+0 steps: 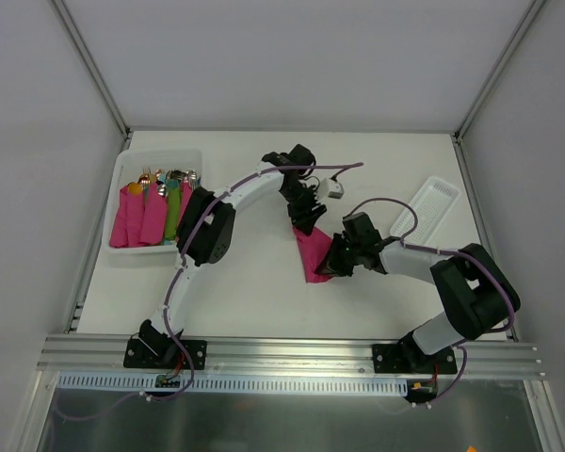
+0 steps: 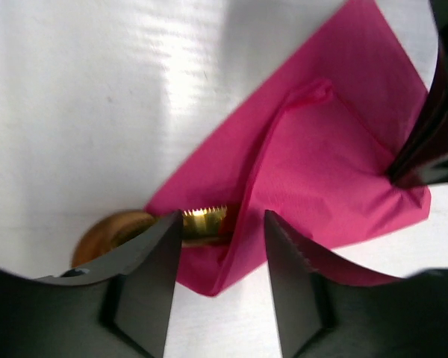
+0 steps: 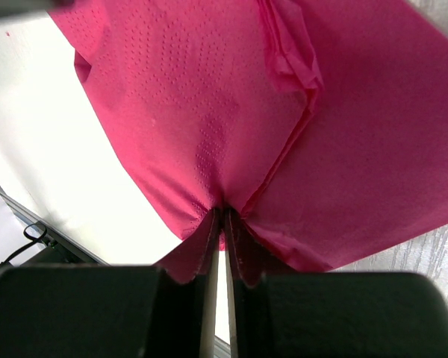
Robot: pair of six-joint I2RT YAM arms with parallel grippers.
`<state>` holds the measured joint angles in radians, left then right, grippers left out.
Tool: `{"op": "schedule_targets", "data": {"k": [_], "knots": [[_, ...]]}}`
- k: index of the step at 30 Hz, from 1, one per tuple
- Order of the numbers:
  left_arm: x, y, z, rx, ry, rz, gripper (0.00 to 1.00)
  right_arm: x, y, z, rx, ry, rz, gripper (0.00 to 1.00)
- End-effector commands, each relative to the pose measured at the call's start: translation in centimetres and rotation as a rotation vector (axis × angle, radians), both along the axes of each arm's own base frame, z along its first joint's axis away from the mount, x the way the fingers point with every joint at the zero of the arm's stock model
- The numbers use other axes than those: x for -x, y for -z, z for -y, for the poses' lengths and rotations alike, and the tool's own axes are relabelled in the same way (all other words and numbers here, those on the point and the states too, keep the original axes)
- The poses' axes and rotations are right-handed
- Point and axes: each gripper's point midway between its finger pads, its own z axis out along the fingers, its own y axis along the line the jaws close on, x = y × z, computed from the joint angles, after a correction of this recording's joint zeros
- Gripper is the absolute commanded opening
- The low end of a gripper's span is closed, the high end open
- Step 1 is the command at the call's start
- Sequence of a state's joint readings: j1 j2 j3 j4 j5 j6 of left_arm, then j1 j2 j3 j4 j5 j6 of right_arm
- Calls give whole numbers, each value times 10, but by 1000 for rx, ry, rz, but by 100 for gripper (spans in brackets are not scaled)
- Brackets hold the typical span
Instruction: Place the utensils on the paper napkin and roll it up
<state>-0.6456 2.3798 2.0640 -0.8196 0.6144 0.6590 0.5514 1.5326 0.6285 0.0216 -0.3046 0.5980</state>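
The magenta paper napkin [image 1: 313, 254] lies partly folded over at the table's middle. In the left wrist view the napkin [image 2: 321, 164] covers the gold utensils: a serrated gold edge [image 2: 203, 218] and a round spoon bowl [image 2: 108, 235] stick out at its near corner. My left gripper [image 1: 306, 215] is open, its jaws [image 2: 222, 224] standing either side of that corner's raised fold. My right gripper [image 1: 336, 259] is shut on the napkin's edge [image 3: 224, 212] and pinches the paper [image 3: 209, 112]. Its dark finger shows in the left wrist view [image 2: 433, 142].
A white bin [image 1: 132, 169] at the left holds pink napkin bundles [image 1: 151, 215] with mixed cutlery tips. A flat white tray [image 1: 431, 205] lies at the right. A small white object [image 1: 331, 187] sits behind the left gripper. Frame posts border the table.
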Motion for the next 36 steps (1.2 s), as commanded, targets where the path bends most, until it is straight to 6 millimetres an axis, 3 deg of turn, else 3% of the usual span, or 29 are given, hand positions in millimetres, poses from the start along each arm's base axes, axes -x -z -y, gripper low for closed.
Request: {"op": "schedule_targets", "data": {"k": [1, 10, 14, 15, 23, 36], "knots": [[8, -39, -9, 78, 87, 55, 50, 39, 41, 36, 181, -19, -140, 8], [16, -32, -14, 76, 126, 32, 51, 39, 40, 37, 187, -20, -140, 8], [17, -34, -12, 88, 129, 23, 33, 39, 40, 37, 186, -20, -142, 8], [16, -34, -12, 92, 127, 23, 23, 39, 40, 37, 186, -18, -143, 8], [8, -35, -5, 96, 112, 28, 0, 40, 40, 38, 191, -26, -140, 7], [-7, -39, 2, 117, 87, 42, 0, 42, 40, 39, 191, -28, -142, 7]]}}
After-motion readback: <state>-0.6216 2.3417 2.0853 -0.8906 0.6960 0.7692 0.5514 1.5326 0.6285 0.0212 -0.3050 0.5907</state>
